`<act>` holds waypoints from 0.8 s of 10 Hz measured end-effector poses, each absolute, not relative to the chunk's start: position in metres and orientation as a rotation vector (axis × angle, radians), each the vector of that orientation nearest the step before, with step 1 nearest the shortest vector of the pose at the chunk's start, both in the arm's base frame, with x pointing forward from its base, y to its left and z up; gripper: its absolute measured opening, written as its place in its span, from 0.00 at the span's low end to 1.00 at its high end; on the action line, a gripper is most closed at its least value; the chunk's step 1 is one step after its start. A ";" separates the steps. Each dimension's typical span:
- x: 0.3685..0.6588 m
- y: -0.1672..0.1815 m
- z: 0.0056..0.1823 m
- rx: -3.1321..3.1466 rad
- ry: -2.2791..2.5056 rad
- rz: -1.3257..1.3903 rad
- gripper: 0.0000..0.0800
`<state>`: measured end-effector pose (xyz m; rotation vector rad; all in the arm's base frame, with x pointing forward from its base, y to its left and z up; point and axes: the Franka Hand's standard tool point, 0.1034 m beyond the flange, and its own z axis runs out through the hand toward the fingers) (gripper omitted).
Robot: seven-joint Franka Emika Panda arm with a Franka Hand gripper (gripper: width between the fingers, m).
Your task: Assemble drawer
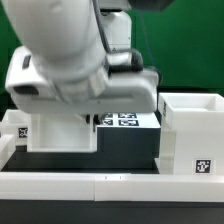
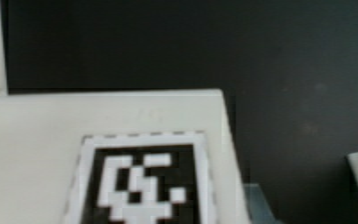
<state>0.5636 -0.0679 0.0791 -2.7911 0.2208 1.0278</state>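
Black table (image 1: 130, 152), white tagged tray (image 1: 60, 133) right under the claw (image 1: 93, 120), marker board (image 1: 128, 121) flat just beyond the claw, open casing (image 1: 195, 135) toward the exterior view's right of it, low white rails (image 1: 100, 185) along the near edge.

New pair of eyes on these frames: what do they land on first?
The bulky white arm fills the exterior view's upper left, stooped low over white drawer parts. An open white box with a square tag stands at the exterior view's right. In the wrist view, a big black-and-white tag on a white panel dominates against the black table.
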 end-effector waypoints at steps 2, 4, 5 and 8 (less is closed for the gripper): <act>0.561 -0.082 0.087 -2.782 0.271 0.922 0.05; 0.570 -0.086 0.086 -2.871 0.296 0.706 0.05; 0.573 -0.087 0.086 -2.908 0.304 0.607 0.05; 0.577 -0.091 0.086 -3.011 0.236 0.265 0.05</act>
